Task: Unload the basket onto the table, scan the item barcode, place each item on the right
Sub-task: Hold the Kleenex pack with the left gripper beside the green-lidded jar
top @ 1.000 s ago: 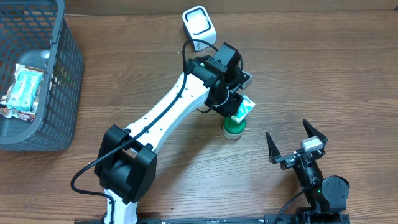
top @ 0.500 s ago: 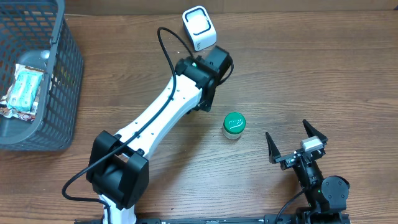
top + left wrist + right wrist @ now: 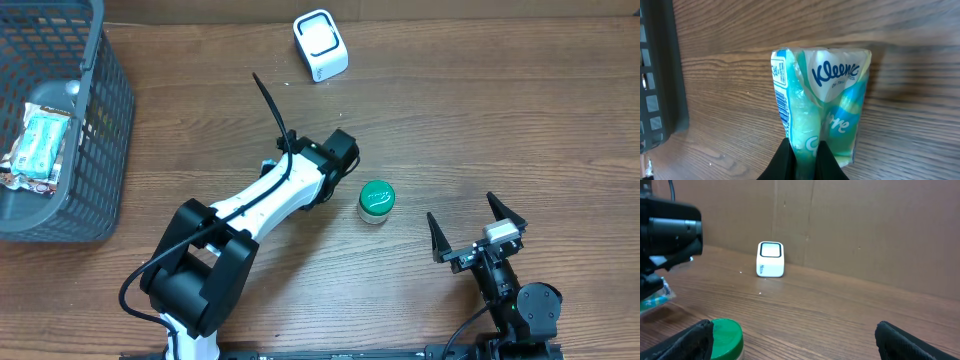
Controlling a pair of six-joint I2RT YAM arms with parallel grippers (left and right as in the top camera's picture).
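The left tool (image 3: pixel 804 156) is pinched narrow on a tissue pack (image 3: pixel 822 105), a soft green and white packet with a blue brand name printed across its top. The black fingers (image 3: pixel 785 161) clamp one short end, and the rest of the pack sticks straight out ahead of them. A barcode (image 3: pixel 781 97) runs down the long edge of the pack on the tool's left side, facing the wrist camera at an angle. The brown wooden worktop (image 3: pixel 500 100) lies behind the pack; it looks to be held just clear of the wood, though the wrist view does not settle whether it touches.

From overhead the left arm (image 3: pixel 270 195) covers the tool and the pack. The white scanner (image 3: pixel 320 45) stands well ahead of the left tool, near the far edge of the worktop with bare wood between them. A green-lidded jar (image 3: pixel 377 201) stands upright just beside the tool, between it and the right tool (image 3: pixel 470 226).

The right tool stands wide with nothing between its fingers. Its wrist camera looks across the worktop with the jar close ahead on its left and the scanner far ahead.

A grey basket (image 3: pixel 95 150) with packets (image 3: pixel 35 140) inside sits well off to the left tool's side.
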